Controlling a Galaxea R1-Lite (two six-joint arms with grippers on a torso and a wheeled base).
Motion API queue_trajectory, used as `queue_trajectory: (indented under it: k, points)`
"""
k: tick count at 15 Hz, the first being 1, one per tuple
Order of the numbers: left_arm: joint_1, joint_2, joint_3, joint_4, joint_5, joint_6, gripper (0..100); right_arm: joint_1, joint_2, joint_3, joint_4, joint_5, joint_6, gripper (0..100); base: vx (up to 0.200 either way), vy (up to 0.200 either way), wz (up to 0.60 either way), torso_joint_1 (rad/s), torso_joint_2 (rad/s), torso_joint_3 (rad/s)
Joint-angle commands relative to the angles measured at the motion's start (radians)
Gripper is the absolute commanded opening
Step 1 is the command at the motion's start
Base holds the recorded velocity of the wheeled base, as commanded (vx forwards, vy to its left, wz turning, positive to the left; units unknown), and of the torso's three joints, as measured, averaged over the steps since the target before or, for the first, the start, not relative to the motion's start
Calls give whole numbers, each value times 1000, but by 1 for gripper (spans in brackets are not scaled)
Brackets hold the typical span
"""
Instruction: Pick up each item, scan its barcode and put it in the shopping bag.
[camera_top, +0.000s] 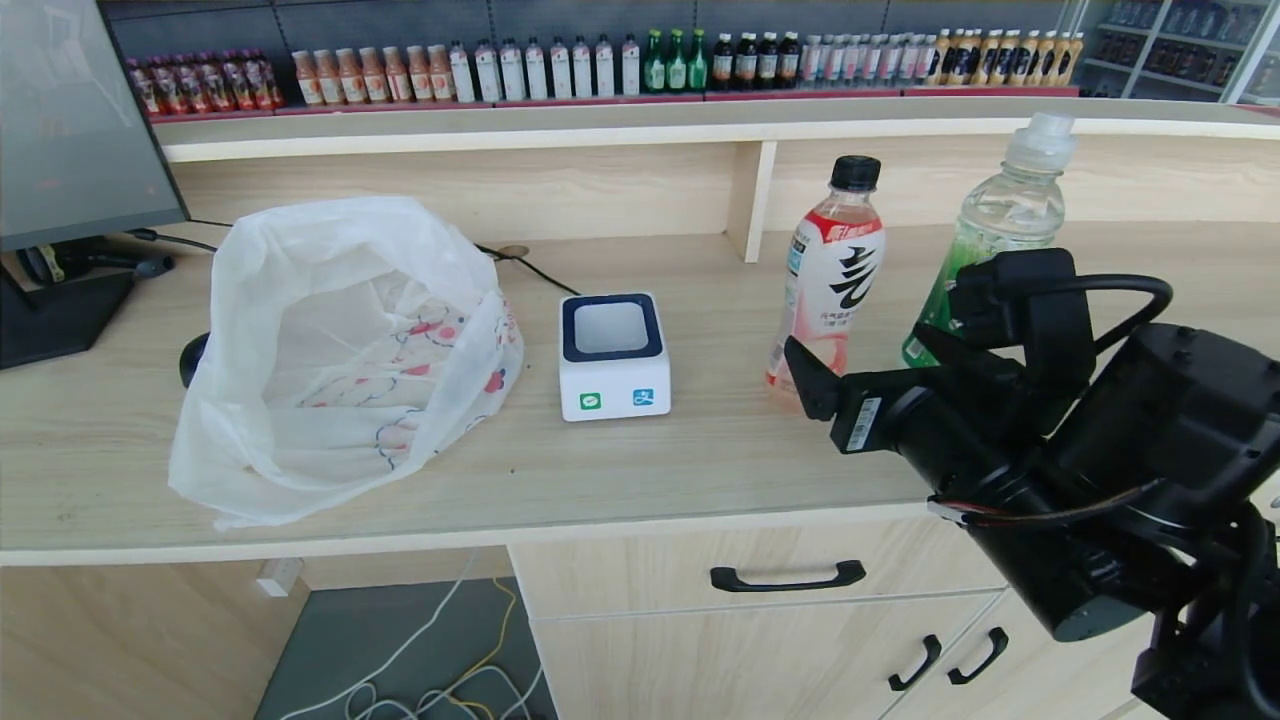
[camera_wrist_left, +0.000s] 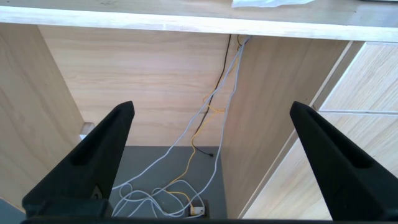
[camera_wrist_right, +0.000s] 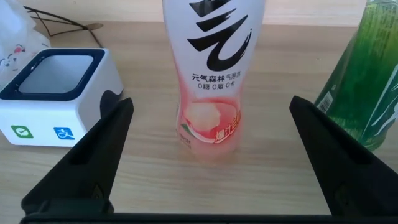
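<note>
Pale wooden counter (camera_top: 700, 460) with drawers (camera_top: 700, 575), bottle shelf (camera_top: 600, 100) behind, grey floor (camera_top: 380, 640).

The drink bottle (camera_top: 828, 280) is pink-and-white, the shopping bag (camera_top: 340, 350) translucent white.

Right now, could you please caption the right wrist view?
Open right gripper faces the pink-labelled plastic bottle beside white cube scanner.

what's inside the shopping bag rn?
The shopping bag gapes open: only its own crumpled, printed plastic is visible inside. Its lowest folds hide the bottom. The pink bottle and green bottle stand on the counter.
</note>
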Motion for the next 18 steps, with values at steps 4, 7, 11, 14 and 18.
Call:
queue_trajectory:
  k: [4, 7, 11, 14, 18]
  points:
    - [0, 0, 0, -1, 0, 0, 100, -3, 41, -11, -1, 27, 14, 100, 0, 0, 0, 0, 0, 0]
    - [0, 0, 0, -1, 0, 0, 100, -35, 58, -23, -1, 49, 17, 100, 0, 0, 0, 0, 0, 0]
    - [0, 0, 0, -1, 0, 0, 100, -80, 80, -50, -1, 99, 23, 100, 0, 0, 0, 0, 0, 0]
    - [0, 0, 0, -1, -1, 0, 100, -118, 127, -123, -1, 144, 23, 100, 0, 0, 0, 0, 0, 0]
    - [0, 0, 0, -1, 0, 0, 100, -155, 181, -195, -1, 162, 22, 100, 0, 0, 0, 0, 0, 0]
